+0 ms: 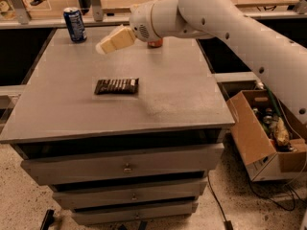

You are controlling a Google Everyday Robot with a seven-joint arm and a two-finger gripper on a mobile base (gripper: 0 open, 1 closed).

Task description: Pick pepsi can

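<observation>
Camera view: the pepsi can (pixel 75 25) stands upright at the far left corner of the grey surface (pixel 172 99). The pincer (pixel 101 47) hangs above the far part of the surface, just right of the can and apart from it, holding nothing. Whether it is spread or pressed together, I cannot tell. A dark chocolate bar (pixel 117 86) lies flat mid-surface. A red can (pixel 154 44) shows partly behind the arm.

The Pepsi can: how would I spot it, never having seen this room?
Find the grey drawer cabinet and look at its top's far left corner. The pepsi can stands upright there, left of the robot's beige pincer hovering apart from it. It is dark blue, unlike the red can behind the arm and the flat brown chocolate bar.
</observation>
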